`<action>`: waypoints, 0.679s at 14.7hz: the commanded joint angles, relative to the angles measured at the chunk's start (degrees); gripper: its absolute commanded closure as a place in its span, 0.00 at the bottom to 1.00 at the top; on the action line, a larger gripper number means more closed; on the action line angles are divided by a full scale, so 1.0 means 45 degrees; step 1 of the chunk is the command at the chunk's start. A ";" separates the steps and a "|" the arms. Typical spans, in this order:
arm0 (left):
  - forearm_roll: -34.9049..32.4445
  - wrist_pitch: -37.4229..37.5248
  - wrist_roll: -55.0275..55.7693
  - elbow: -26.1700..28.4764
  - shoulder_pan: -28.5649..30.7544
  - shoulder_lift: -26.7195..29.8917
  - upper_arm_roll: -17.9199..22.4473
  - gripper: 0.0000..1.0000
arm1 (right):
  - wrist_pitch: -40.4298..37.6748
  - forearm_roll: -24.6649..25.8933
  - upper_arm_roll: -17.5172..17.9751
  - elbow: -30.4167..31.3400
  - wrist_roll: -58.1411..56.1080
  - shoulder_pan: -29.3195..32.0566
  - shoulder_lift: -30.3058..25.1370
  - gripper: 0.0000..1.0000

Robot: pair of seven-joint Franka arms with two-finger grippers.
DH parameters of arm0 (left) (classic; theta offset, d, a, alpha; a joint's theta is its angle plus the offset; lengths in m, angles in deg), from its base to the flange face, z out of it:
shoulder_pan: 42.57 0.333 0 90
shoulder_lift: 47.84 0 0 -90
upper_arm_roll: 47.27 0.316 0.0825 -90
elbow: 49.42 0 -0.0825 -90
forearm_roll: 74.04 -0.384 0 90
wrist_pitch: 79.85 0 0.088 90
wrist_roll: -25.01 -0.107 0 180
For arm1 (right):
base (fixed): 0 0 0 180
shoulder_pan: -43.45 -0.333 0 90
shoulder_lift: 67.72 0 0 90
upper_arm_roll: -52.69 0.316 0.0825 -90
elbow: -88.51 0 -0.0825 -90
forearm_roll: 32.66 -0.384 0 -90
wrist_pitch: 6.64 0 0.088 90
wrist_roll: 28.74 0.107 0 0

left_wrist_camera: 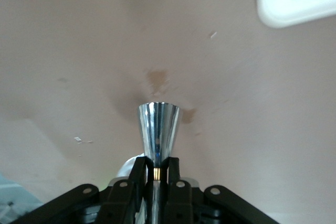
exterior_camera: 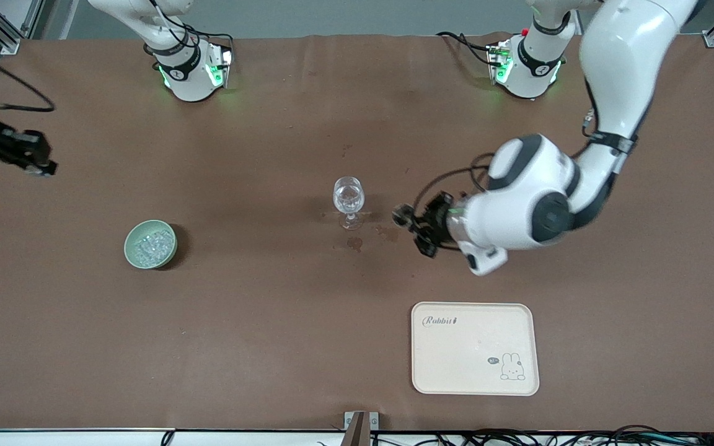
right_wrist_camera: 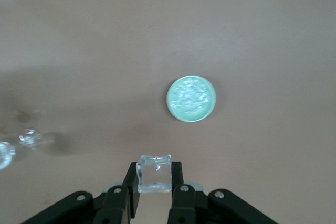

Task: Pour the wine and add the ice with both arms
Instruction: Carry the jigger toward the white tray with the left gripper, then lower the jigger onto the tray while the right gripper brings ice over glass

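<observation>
While the glass (exterior_camera: 348, 202) stands near the middle of the cloth (exterior_camera: 270, 322), a little clear wine is seen in its bowl, and dark wet stains lie just beside its foot, nearer the front camera. An ice cube (right_wrist_camera: 154, 173) is clamped between the closed fingers of the right gripper (right_wrist_camera: 154, 182), which is raised well above the cloth toward the right arm's end of the table, at the edge of the front view. From that wrist view the green bowl (exterior_camera: 150, 244) of ice is seen almost straight below and slightly ahead, with the glass well apart toward the middle. The coming move is judged to turn on this: the cube must be carried from over the bowl sideways toward the left arm's end until it hangs above the upright glass, whose long axis is vertical and whose mouth is narrow. The left gripper (exterior_camera: 418, 228) is closed on a shiny metal cup (left_wrist_camera: 158, 129), a flared jigger held by its waist, hovering over the stained cloth just beside the glass toward the left arm's end; it is the nearer arm to the glass. A cream tray (exterior_camera: 475, 348) lies near the front edge, nearer the camera than the left gripper, with nothing on it.
</observation>
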 commanded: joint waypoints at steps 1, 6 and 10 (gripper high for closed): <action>0.0538 -0.1652 -0.0873 -0.0522 0.1007 -0.1284 -0.0176 0.99 | -0.0137 -0.0146 0.1657 -0.0054 0.2385 -0.0111 -0.0168 0.99; 0.1141 -0.3299 -0.1831 -0.1143 0.2025 -0.3002 -0.0117 0.99 | 0.0349 0.0050 0.3265 -0.0444 0.6587 -0.1942 0.1059 0.99; 0.3188 -0.3552 -0.4169 -0.1811 0.2903 -0.4547 -0.0117 0.99 | 0.1598 0.0128 0.3245 -0.0523 0.8736 -0.3759 0.2290 0.99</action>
